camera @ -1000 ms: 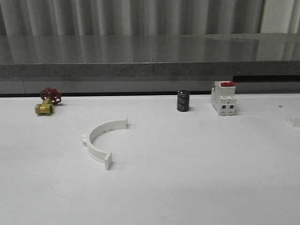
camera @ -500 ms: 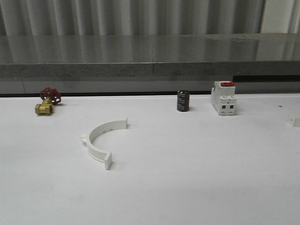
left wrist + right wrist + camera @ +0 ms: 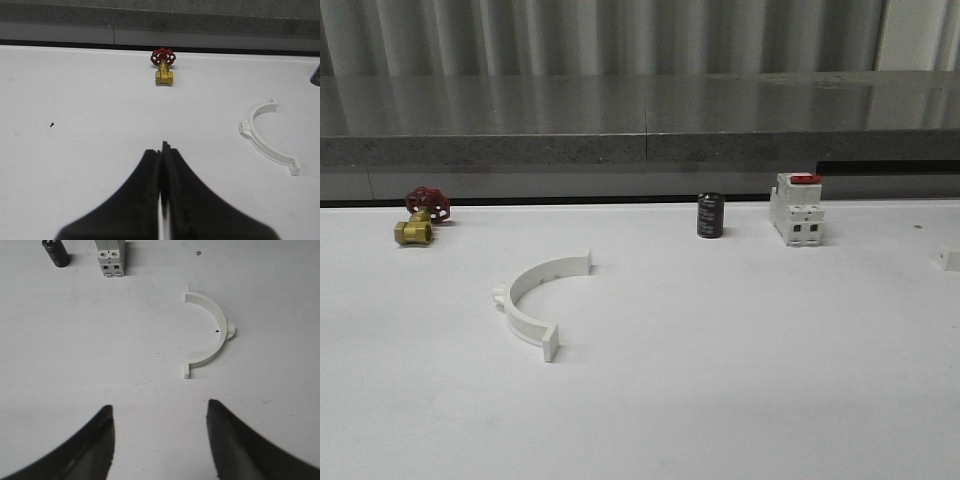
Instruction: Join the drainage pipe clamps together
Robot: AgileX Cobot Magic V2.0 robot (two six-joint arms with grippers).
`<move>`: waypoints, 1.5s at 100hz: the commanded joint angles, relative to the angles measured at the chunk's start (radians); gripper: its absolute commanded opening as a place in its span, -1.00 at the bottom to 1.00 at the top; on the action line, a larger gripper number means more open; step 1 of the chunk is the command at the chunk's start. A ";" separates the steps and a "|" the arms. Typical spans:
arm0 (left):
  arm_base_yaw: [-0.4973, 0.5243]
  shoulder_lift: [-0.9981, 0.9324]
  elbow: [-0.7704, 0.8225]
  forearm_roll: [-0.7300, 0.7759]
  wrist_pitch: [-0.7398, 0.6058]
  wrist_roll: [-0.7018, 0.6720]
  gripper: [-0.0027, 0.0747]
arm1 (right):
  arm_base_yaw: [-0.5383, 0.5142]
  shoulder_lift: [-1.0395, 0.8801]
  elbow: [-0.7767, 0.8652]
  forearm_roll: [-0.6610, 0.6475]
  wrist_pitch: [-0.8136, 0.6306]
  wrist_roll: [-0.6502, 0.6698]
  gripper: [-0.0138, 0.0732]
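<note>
The white desk (image 3: 740, 380) carries it all. One clamp half (image 3: 535, 300) lies flat left of centre, its open side facing right; the other clamp half (image 3: 210, 335) lies flat beneath the right arm, well apart from the first, so nothing is joined yet. The breaker (image 3: 796, 209), the capacitor (image 3: 710, 215) and the brass valve (image 3: 420, 218) line the back edge, clear of the work. The right gripper (image 3: 160, 440) hangs spread wide and empty, seemingly readied for its half. The left gripper (image 3: 161, 200) is pressed closed, empty.
</note>
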 commanded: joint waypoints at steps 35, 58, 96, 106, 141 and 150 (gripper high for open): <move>0.005 0.008 -0.027 0.002 -0.069 -0.003 -0.98 | -0.006 0.325 -0.301 0.030 0.057 -0.006 0.51; 0.005 0.008 -0.027 0.006 -0.069 -0.003 -0.98 | -0.107 0.601 -0.490 0.028 0.107 -0.046 0.51; 0.005 0.008 -0.027 0.006 -0.069 -0.003 -0.98 | -0.267 0.907 -0.580 0.028 0.031 -0.166 0.51; 0.005 0.008 -0.027 0.006 -0.069 -0.003 -0.98 | -0.283 0.973 -0.580 0.028 0.006 -0.175 0.51; 0.005 0.008 -0.027 0.006 -0.069 -0.003 -0.98 | -0.284 1.134 -0.580 0.049 -0.091 -0.208 0.51; 0.005 0.008 -0.027 0.006 -0.069 -0.003 -0.98 | -0.284 1.154 -0.580 0.049 -0.098 -0.208 0.51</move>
